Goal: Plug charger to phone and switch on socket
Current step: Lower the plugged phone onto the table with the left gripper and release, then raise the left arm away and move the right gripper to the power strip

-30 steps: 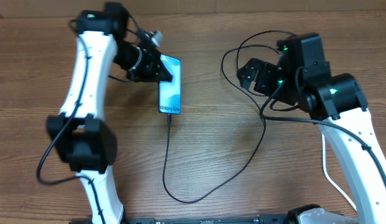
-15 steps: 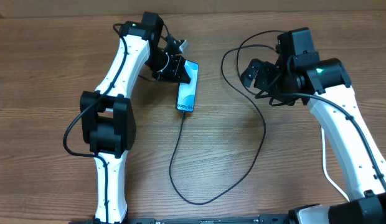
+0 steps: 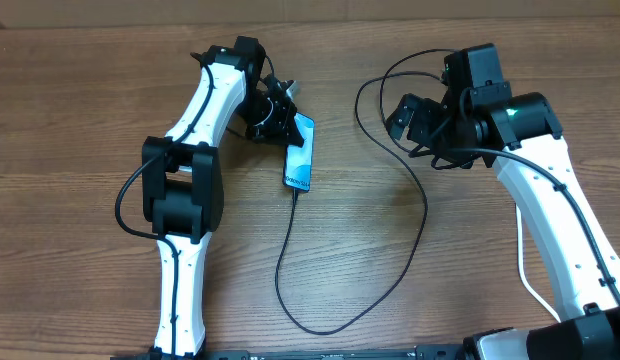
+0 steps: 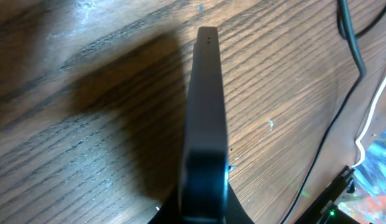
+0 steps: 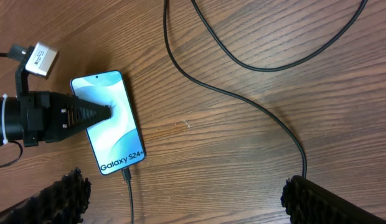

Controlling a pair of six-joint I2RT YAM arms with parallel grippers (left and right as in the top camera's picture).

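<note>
Left gripper [image 3: 282, 120] jaws are closed on the phone [image 3: 299, 158] at its 12 o'clock end. In the right wrist view one finger lies across the upper part of the screen. In the left wrist view the phone is seen edge-on, coming straight out from between the jaws, with its shadow on the table [image 3: 90, 100] to one side.

Phone sits just off table centre toward 11 o'clock, long axis roughly 12 to 6, "Galaxy S24" text at the 6 o'clock end. In the overhead view it looks narrow, so it's tilted; can't tell if any edge touches the table.

Charger [image 3: 279, 275]: connector tip is at the phone's 6 o'clock edge and looks seated. The cable runs down toward 6 o'clock, bends round near the bottom edge, climbs toward 2 o'clock and loops round by the right arm. Its plug end isn't visible.

Right gripper [image 5: 183, 183] jaws are wide open and hold nothing. It hangs at about 3 o'clock from the phone, well apart from it, with the cable on the table below.

Thin white cord [image 3: 523, 275] lies at 4 o'clock beside the right arm. Can't make out the socket itself.
</note>
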